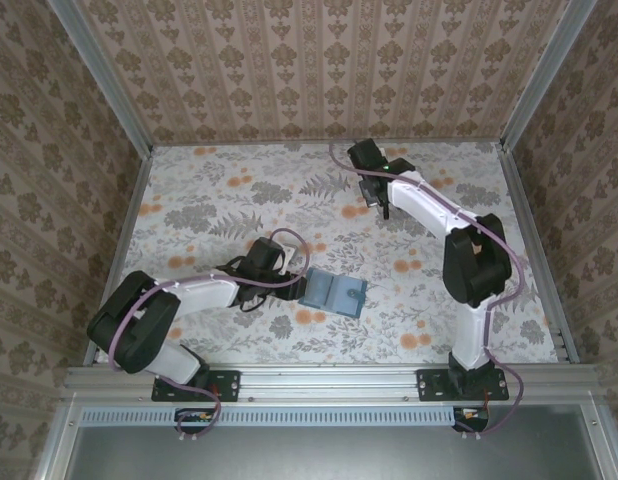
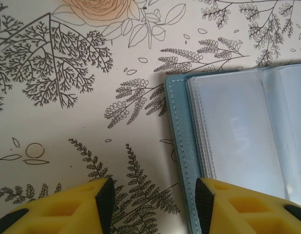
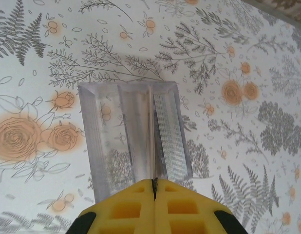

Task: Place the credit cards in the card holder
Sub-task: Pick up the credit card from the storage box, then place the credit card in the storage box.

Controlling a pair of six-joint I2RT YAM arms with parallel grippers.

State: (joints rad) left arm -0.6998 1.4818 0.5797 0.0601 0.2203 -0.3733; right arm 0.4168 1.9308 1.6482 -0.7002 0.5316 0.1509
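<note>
- Across the middle of the top view, the bench [image 1: 189, 200] carries a floral cloth of grey ferns and orange blooms, with patterned walls on three sides.
- From the lower left of that view, the left arm [image 1: 189, 295] lies low and reaches toward the centre. From the lower right, the right arm [image 1: 474, 265] rises and bends toward the upper middle of the frame.
- Just below centre in the top view, the card holder [image 1: 332, 292] lies open and flat on the bench. It is teal-blue, with two pale panels side by side.
- In the left wrist view, the card holder [image 2: 228, 131] fills the right half of the frame. Its stitched teal edge faces left, and clear plastic pockets are stacked inside it.
- In the centre of the right wrist view, a clear slotted stand [image 3: 133, 136] sits on the cloth. A pale ribbed strip fills its right slot; whether that strip is a card cannot be told.
- The left gripper [image 2: 155, 197] is at the card holder's left edge. Its jaws are about half open, and the right-hand yellow finger [image 2: 248, 209] overlaps the teal border.
- The right gripper [image 3: 154, 183] is well above the stand. Its jaws are pressed together, and whether anything thin lies between them cannot be told.
</note>
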